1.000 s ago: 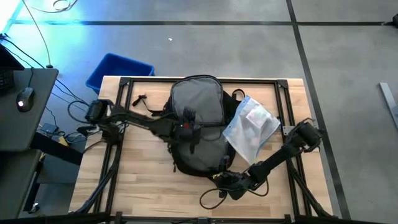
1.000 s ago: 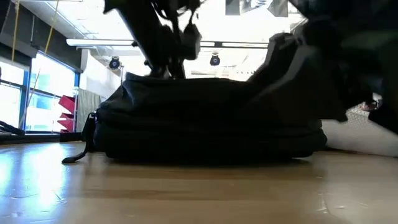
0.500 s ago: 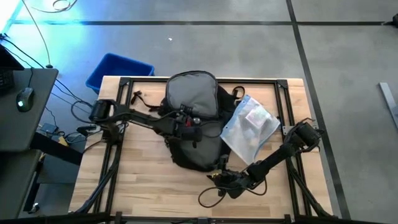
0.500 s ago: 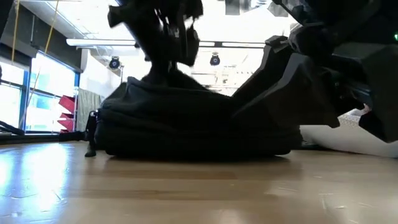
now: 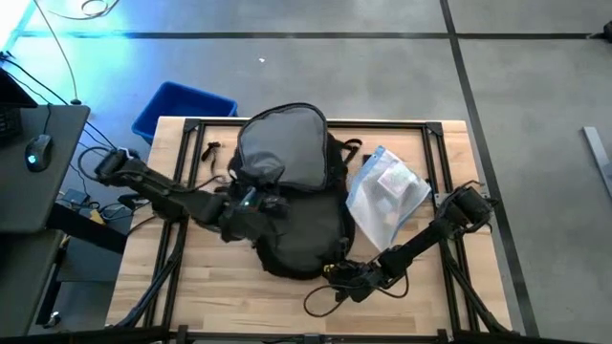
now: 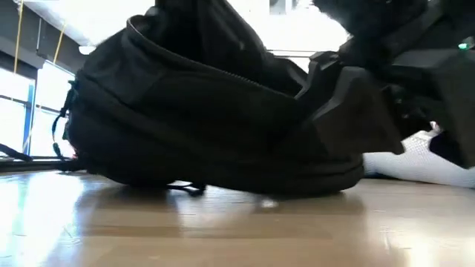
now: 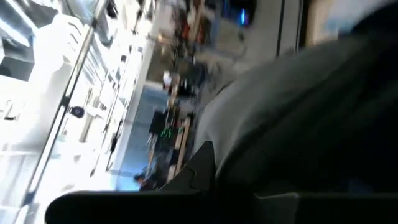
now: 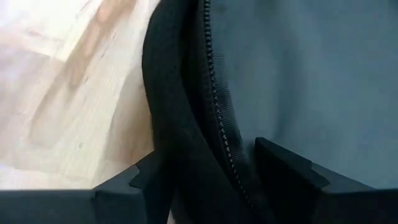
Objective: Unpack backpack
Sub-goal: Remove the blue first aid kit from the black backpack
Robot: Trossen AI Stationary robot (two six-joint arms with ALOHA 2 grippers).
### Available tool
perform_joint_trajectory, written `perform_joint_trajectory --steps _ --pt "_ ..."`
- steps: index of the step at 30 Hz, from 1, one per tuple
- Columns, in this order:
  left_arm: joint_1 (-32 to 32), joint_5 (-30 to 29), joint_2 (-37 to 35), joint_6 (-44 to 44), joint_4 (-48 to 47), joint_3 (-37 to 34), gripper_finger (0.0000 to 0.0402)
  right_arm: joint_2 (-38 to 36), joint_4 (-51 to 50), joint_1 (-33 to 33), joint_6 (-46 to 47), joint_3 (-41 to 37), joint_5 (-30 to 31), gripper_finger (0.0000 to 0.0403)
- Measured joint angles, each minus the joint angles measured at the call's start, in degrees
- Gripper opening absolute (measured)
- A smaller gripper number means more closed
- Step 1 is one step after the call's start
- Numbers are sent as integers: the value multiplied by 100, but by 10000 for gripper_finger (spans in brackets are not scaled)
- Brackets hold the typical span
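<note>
Large black fabric backpack [image 5: 296, 205] with grey inner lining, lying opened at the middle of the light wooden table [image 5: 191, 287]: the left gripper [image 5: 260, 199] is clamped shut on its grey lining, and the right gripper [image 8: 214, 171] straddles its black zippered rim at the near edge, fingers part-open with the rim between them. A clear plastic zip pouch [image 5: 387, 196] lies against its right side; bare wood remains at the near-left corner. No writing is legible.
</note>
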Motion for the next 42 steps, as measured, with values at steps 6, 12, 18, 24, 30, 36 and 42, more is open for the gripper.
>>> perform_joint_trajectory --steps 6,12,18,24,30,36,42 --pt "-418 556 -61 1092 1516 0 0 243 228 -196 87 19 -159 197" --pt "-446 906 71 908 1527 0 0 284 267 -223 102 12 -174 197" --pt "-442 1104 337 891 1570 10 0 288 248 -254 114 8 -182 197" --pt "-115 1100 433 -279 771 13 0 299 257 -261 309 1 -174 197" --pt "378 1506 433 -2994 -1294 -70 0 291 243 -259 601 -7 -269 197" --pt "815 1987 433 -4986 -2550 -610 13 -43 -57 -270 837 -18 -605 197" --pt "1063 2577 433 -5925 -3224 -857 87 -747 -820 -401 1487 -29 -1062 197"
